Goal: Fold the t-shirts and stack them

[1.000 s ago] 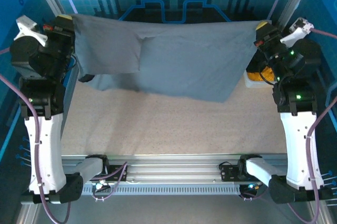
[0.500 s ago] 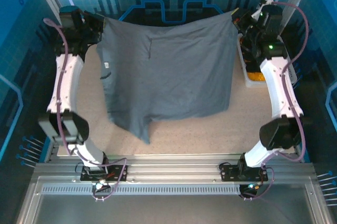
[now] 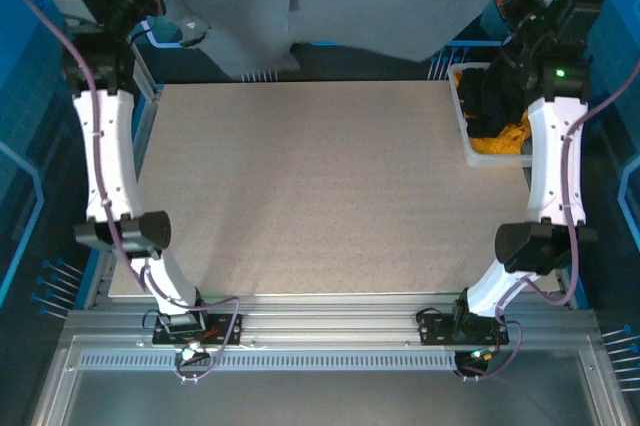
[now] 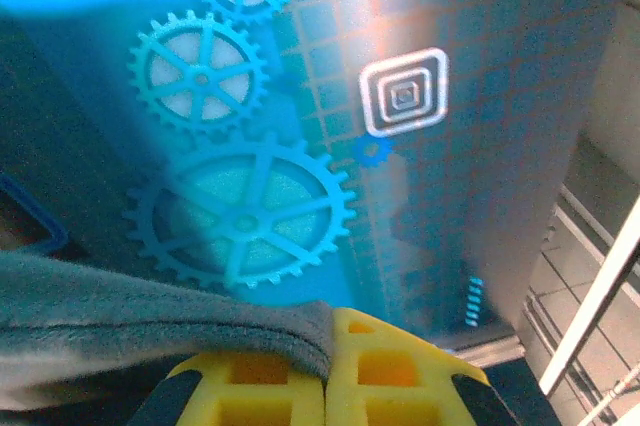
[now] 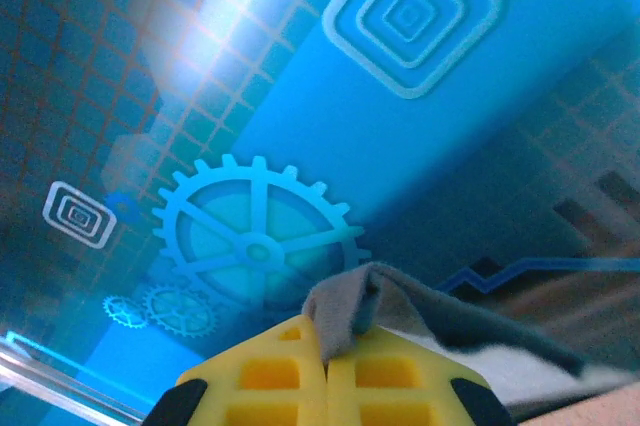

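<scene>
Slate-grey t-shirt [image 3: 340, 6] stretched wide and held aloft along far edge of table [image 3: 300, 186]. Left gripper [image 4: 328, 318] jaws pressed together, pinching one top corner. Right gripper [image 5: 325, 338] jaws likewise, pinching other corner. Black and orange-yellow t-shirts [image 3: 490, 106] heaped in white basket [image 3: 495, 158], far right. Broad tan tabletop open beneath. Backdrop [image 4: 250, 216] printed with gears and squares. No readable writing.

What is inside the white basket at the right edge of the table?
Black cloth and orange-yellow cloth, bunched. The right arm covers part of the basket, and anything beneath the cloth is hidden.
</scene>
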You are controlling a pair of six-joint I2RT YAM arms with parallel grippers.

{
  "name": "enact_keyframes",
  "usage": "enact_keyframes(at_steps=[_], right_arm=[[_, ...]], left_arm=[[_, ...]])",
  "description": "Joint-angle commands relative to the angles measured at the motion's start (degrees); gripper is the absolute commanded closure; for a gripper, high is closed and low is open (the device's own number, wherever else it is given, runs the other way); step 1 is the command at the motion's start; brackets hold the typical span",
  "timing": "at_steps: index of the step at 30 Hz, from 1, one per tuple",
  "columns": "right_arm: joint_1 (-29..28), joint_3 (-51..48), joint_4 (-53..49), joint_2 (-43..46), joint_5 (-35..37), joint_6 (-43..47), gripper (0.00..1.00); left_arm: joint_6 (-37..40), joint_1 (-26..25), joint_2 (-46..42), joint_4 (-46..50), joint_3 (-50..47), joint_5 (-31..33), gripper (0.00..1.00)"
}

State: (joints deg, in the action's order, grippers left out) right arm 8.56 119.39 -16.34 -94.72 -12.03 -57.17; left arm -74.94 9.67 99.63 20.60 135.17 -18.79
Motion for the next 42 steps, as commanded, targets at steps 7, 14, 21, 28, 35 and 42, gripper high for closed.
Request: enact_keyframes(at_steps=[7, 14, 21, 28, 35, 42], right_arm=[[1.79, -37.71, -8.72, 22.81, 11.03, 3.48, 1.0], [-1.57, -57.78, -17.33, 24.07, 18.58, 3.84, 0.53], [-7.4, -59.87, -22.14, 19.52, 21.76, 7.09, 0.44], [-14.58, -58.2, -17.6, 12.19, 23.08, 11.34, 0.51], [-14.56, -47.91, -15.41, -3.93, 18.07, 15.51, 0.61], [-14.45, -31.88, -24.39, -21.52, 16.66, 16.99, 0.57]], left_arm=[[-0.96, -1.9, -29.89, 5.18, -55.07, 7.26, 1.0], [-0.28, -5.87, -31.51, 3.51, -82.84, 4.13, 0.42], [8.88, -6.07, -25.71, 11.14, -83.68, 7.06, 0.4], [7.63, -9.17, -14.37, 4.98, -78.89, 6.75, 0.57], [3.43, -14.37, 1.46, 1.42, -69.5, 6.88, 0.73], [-0.6, -14.83, 8.78, 2.78, -69.3, 8.6, 0.76]])
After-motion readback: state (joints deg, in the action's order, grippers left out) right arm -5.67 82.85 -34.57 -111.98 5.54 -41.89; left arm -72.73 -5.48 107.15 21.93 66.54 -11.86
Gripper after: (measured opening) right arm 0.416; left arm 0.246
